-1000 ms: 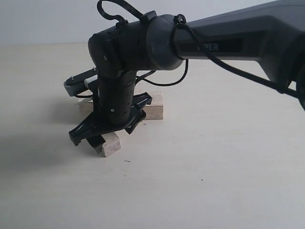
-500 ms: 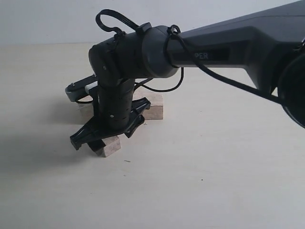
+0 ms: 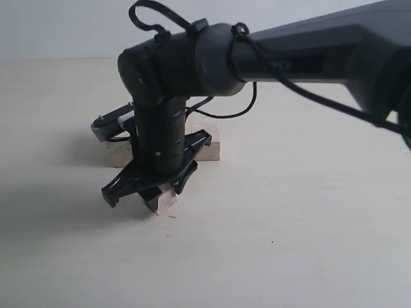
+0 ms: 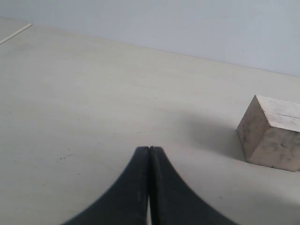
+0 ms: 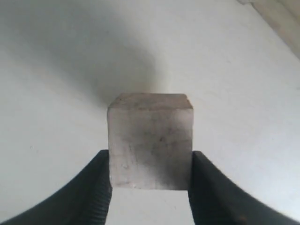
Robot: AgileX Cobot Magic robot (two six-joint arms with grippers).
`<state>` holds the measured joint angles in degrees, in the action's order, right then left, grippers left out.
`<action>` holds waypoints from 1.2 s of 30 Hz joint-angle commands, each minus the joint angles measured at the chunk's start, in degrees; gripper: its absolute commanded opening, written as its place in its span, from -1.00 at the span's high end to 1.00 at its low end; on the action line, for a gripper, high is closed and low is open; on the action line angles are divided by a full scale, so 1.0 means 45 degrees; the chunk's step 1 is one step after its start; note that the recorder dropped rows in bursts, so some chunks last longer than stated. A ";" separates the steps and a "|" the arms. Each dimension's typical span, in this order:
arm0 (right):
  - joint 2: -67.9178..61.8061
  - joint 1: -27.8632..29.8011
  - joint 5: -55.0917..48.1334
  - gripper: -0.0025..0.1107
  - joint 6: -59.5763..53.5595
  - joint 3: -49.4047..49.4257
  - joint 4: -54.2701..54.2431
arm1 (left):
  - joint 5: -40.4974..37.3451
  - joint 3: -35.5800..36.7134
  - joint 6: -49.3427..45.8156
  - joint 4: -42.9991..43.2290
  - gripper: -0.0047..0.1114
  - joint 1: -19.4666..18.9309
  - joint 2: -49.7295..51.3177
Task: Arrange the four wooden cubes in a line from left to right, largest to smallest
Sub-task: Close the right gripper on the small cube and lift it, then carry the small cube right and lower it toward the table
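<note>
1 small cube (image 5: 150, 140) is clamped in the R gripper (image 5: 150, 161), low at the table (image 3: 289, 244) before a bigger cube (image 3: 209, 149), L gripper (image 4: 149, 152) pressed closed w/ nothing; next, I judge: carry it to its row place.

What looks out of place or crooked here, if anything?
Nothing is damaged or spilled. The small cube clamped in the right gripper sits turned corner-on, askew to the bigger cube behind it.

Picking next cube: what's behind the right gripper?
A wooden block and more pale wood show behind the right gripper holding the small cube; the arm covers what lies between.
</note>
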<state>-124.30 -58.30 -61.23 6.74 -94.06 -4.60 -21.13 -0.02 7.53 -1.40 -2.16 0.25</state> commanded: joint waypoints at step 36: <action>0.1936 0.7208 -0.0586 0.96 -1.1754 0.0637 -0.0648 | 0.0056 0.0006 0.0033 0.0026 0.92 0.0083 -0.0056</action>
<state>-115.05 -26.17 -65.80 -46.72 -91.42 -7.21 -21.13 -0.02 7.53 -1.40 -2.16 0.25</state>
